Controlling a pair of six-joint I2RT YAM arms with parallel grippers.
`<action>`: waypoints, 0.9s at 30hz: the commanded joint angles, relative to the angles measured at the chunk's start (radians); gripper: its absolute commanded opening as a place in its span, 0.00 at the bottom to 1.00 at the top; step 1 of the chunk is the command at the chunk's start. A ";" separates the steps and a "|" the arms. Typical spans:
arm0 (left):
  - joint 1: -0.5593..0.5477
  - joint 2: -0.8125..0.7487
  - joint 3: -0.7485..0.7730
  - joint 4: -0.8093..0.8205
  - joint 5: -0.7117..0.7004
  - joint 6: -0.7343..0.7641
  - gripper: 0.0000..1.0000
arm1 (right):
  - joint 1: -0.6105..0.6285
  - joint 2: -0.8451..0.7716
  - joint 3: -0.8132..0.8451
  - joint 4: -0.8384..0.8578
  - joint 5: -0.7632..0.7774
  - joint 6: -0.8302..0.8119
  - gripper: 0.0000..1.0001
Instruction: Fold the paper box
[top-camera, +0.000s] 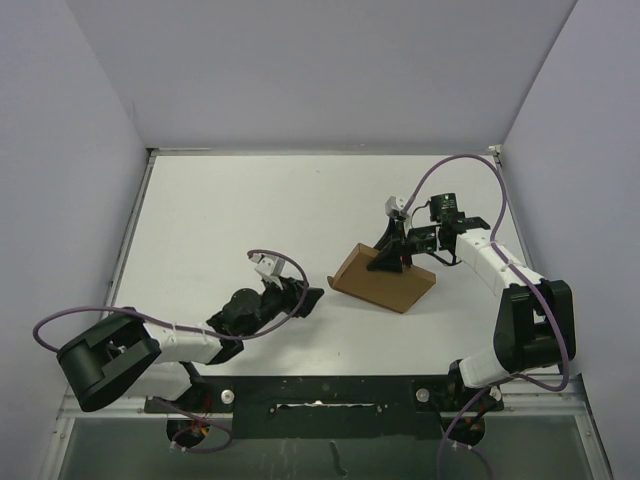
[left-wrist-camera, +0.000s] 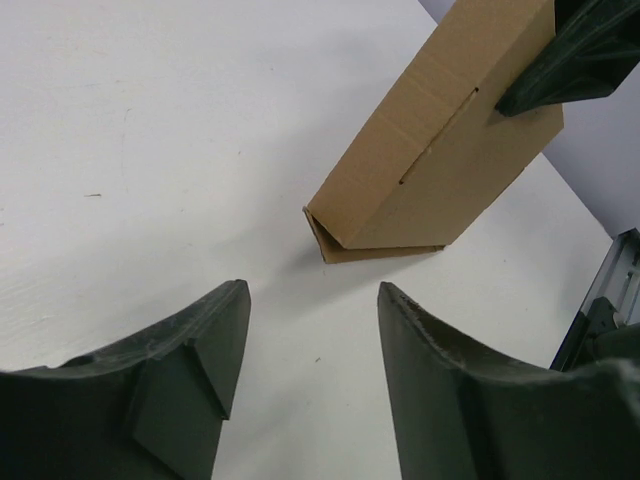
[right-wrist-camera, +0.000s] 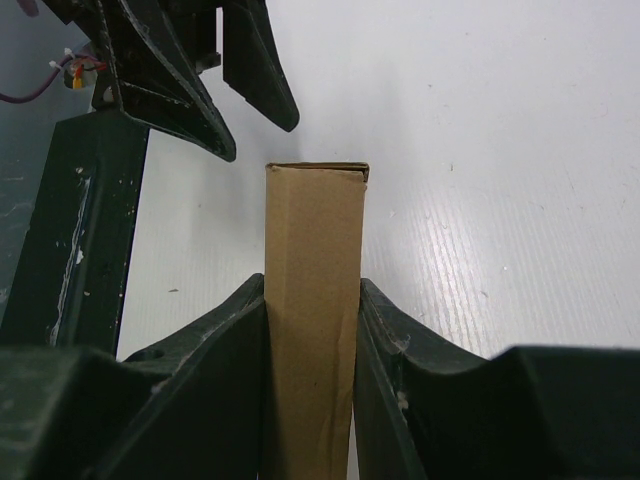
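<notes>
Scene: top view of a white table (top-camera: 220, 220) w/ two robot arms at its near edge; pale walls (top-camera: 300, 70) on three sides.
Paper box (top-camera: 382, 278): plain brown cardboard, partly folded into a thin wedge. It is held right of table centre, low end clear of the table, upper part tilted up toward the right arm.
Right gripper (top-camera: 392, 252): clamped on the paper box. Its wrist view shows both fingers pressed flat against the two broad faces, w/ the narrow edge running away btwn them.
Left gripper (left-wrist-camera: 310, 340): jaws apart, nothing btwn them. It hovers near the box's open low end, not touching.
Weight: prob. light; thin card.
Stiffness: panels stiff, creases act as hinges. A hard squeeze could dent or crush the hollow fold.
Surface: matte card, likely decent grip. The smooth table may let it slide when pushed.
Where to hold: across the flat panels near an edge, as the right arm does. A loose flap is best pressed close to its crease.
Slot (left-wrist-camera: 440, 135): narrow cut in the upper panel; looks like a tab slot, though the angle leaves that unsure.
Around: purple cables (top-camera: 470, 165) loop over both arms.
In the way: the grippers face each other along the box, so the left one moving in could meet the right fingers. The left arm's cable arches just beside its wrist.
</notes>
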 joint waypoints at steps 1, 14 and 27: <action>0.016 -0.085 -0.033 0.015 0.008 0.030 0.56 | -0.007 -0.008 -0.001 0.011 -0.041 -0.007 0.20; 0.043 -0.169 -0.063 -0.022 0.134 0.039 0.63 | -0.033 -0.040 -0.013 0.013 -0.054 -0.007 0.19; 0.022 -0.040 -0.098 0.176 0.149 0.041 0.62 | -0.045 -0.042 -0.024 0.022 -0.081 -0.008 0.19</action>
